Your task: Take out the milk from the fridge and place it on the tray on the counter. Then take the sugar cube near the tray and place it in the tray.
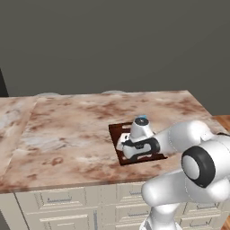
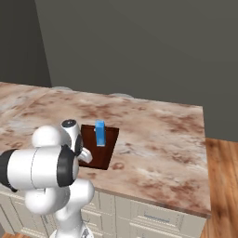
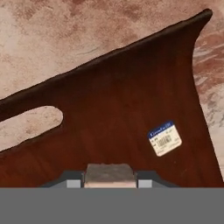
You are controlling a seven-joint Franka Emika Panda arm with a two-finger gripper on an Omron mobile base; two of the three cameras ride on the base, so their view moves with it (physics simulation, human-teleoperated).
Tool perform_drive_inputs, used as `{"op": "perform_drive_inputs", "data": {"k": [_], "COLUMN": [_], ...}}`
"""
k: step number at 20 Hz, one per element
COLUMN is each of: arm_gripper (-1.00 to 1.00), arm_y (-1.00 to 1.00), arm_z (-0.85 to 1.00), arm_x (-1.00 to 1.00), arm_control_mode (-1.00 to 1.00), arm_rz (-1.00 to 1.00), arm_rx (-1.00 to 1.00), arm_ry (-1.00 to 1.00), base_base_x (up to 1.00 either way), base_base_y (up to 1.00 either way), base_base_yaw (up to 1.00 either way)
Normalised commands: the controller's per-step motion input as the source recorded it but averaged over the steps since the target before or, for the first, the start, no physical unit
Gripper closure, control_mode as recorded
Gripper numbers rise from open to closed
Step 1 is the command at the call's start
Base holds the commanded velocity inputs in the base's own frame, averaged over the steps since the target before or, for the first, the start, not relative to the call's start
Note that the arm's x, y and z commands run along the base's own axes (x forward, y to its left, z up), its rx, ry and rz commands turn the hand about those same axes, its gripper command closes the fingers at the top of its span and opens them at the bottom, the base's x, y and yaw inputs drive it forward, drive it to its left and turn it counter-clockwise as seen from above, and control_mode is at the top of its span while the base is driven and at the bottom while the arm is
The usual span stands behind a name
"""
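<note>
One tray (image 2: 105, 154), one milk (image 2: 100, 133) and one sugar cube (image 3: 109, 172) are on one counter (image 2: 158, 135). In the right base view the blue milk stands upright on the tray's far half, left of the frame's centre, and the tray lies flat near the counter's front edge. In the left base view the arm (image 1: 179, 140) reaches in from the lower right over the tray (image 1: 117, 134), so only the blue top of the milk (image 1: 142, 119) shows past it; this view also shows the cream drawers (image 1: 58, 200) along the bottom of the frame. The hand view looks close down on the dark tray (image 3: 131, 96), with marbled counter (image 3: 65, 35) across the top of the frame. There the single slot (image 3: 30, 123) opens at the left, and one white sticker (image 3: 165, 138) with a blue band sits at the lower right; its print is too small to read. The cube rests on the tray at bottom centre, between the tips of the end effector (image 3: 109, 183). The tips stand close at its two sides, and I cannot tell whether they grip it or are clear of it. No other writing is legible.
</note>
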Motion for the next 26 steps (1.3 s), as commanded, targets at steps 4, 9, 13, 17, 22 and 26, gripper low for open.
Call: {"op": "perform_drive_inputs", "data": {"k": [4,9,13,17,22,26], "arm_gripper": [-1.00,-1.00,-1.00,-1.00,-1.00,-1.00], "arm_y": [0.00,0.00,-0.05,-0.30,-0.29,-0.21], "arm_z": [0.39,0.70,0.96,1.00,1.00,1.00], "arm_x": [0.00,-0.08,-0.44,-0.71,-0.75,-0.78], "arm_control_mode": [-1.00,-1.00,-1.00,-1.00,-1.00,-1.00], "arm_rz": [0.00,0.00,0.00,0.01,0.01,0.09], "arm_rx": [0.00,0.00,0.00,0.00,-0.07,-0.03], "arm_ry": [0.00,0.00,-0.16,-0.14,-0.01,0.00], "base_base_x": [0.00,0.00,0.00,0.00,0.00,0.00], "base_base_y": [0.00,0.00,0.00,0.00,0.00,0.00], "base_base_yaw": [0.00,0.00,0.00,0.00,0.00,0.00]}}
